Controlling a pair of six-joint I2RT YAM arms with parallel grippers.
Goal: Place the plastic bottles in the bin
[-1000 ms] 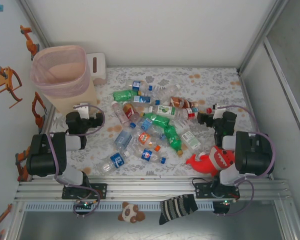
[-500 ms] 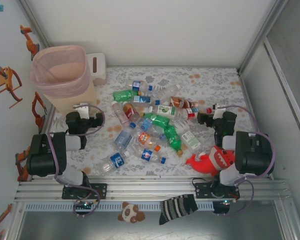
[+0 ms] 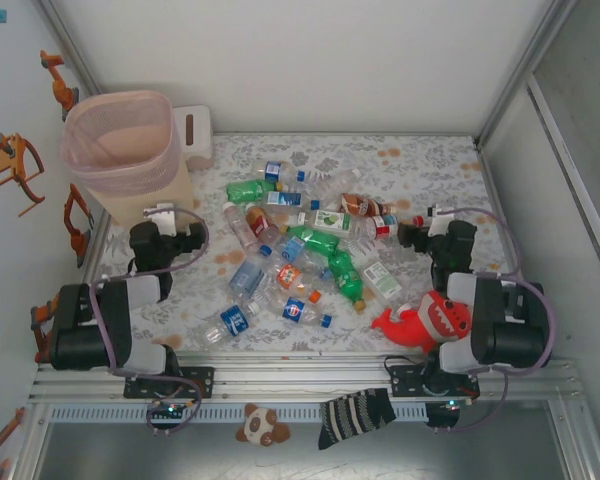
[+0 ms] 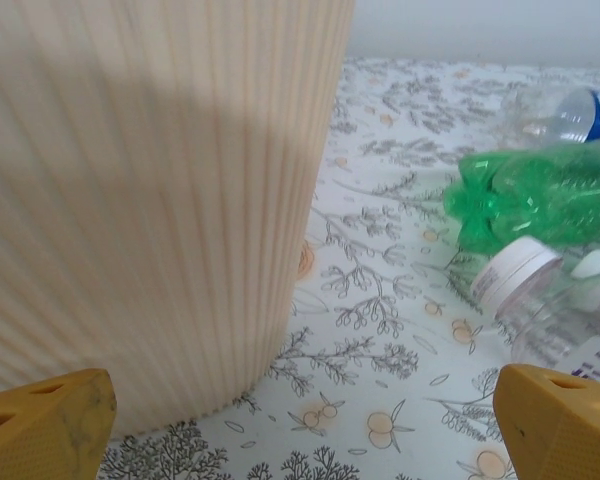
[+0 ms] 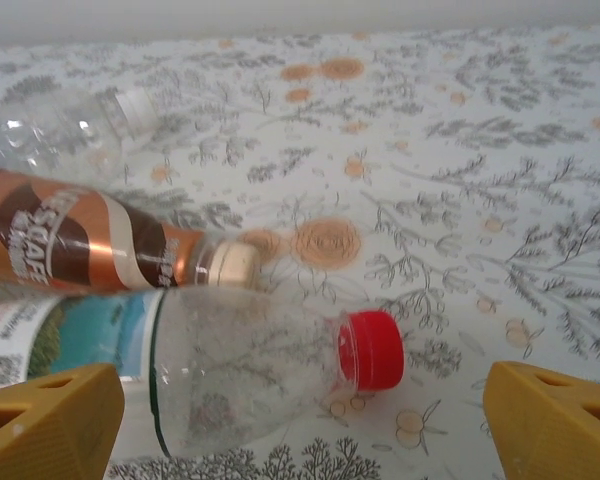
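The left claw (image 4: 300, 425) gapes wide, empty, close beside the bin (image 4: 150, 200). The right claw (image 5: 300, 420) is also spread wide, holding nothing, with a red-capped bottle (image 5: 270, 365) lying just ahead. More bottles (image 3: 300, 250) litter the middle of the tabletop (image 3: 430, 160). The bin stands far left.

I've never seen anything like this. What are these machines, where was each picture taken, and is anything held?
These are two robot arms bolted at the near edge of a table. One picture looks down from above: the left gripper faces a pink bin, the right gripper a heap of plastic bottles, with a red plush toy nearby. The other two come from cameras on the wrists; the yellow fingertips frame the bin's wall and a red-capped bottle. Both grippers are open, holding nothing.
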